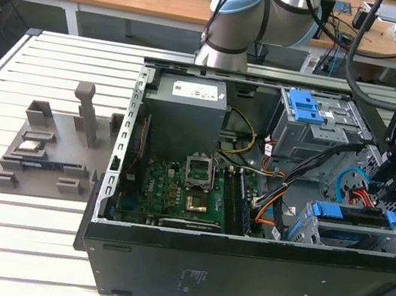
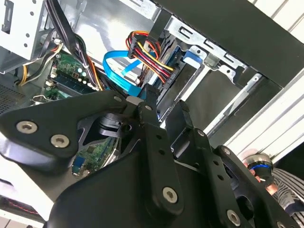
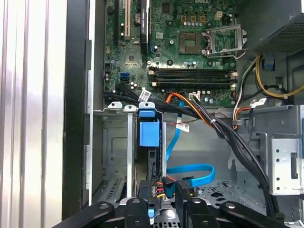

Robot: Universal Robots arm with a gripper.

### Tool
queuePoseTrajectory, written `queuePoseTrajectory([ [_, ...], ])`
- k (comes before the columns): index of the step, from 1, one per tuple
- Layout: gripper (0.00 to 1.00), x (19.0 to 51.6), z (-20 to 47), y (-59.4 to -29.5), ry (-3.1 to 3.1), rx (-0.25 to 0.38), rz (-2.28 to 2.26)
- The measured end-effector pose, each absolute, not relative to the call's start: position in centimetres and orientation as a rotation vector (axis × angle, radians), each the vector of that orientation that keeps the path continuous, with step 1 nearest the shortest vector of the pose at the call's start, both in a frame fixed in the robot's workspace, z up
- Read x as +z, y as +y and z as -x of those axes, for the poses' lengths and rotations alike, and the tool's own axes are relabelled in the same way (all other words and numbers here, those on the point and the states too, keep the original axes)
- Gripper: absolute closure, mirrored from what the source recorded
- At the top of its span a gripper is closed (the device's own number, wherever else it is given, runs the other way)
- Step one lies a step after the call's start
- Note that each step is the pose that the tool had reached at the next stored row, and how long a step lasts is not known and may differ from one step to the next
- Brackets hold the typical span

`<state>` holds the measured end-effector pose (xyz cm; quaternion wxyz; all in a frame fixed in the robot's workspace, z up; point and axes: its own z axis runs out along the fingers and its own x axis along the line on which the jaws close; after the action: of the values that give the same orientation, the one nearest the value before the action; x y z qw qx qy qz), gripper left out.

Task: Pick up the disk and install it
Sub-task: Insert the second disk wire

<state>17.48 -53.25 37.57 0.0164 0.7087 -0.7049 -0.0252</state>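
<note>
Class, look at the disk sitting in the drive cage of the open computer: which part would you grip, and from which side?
Probably the blue bracket along its exposed narrow edge, coming straight in from the case's open side. The disk sits edge-on between the drive cage's metal walls, which cover its broad faces, and cables crowd one end.

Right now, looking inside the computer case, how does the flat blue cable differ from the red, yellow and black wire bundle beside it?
The flat blue cable is one wide ribbon in a single colour. The wire bundle is several thin separate wires in red, yellow and black. The blue cable curls round in a loop, while the wire bundle runs in a shallow bend into a black connector. Both lie side by side inside the computer case.
</note>
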Motion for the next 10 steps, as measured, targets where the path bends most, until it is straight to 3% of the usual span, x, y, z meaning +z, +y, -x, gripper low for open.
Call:
queuePoseTrajectory([
  [6, 0.64, 37.43, -17.46, -53.25, -2.187, -0.078, -2.208],
  [10, 0.72, 37.42, -17.46, -53.25, -2.187, -0.078, -2.208],
])
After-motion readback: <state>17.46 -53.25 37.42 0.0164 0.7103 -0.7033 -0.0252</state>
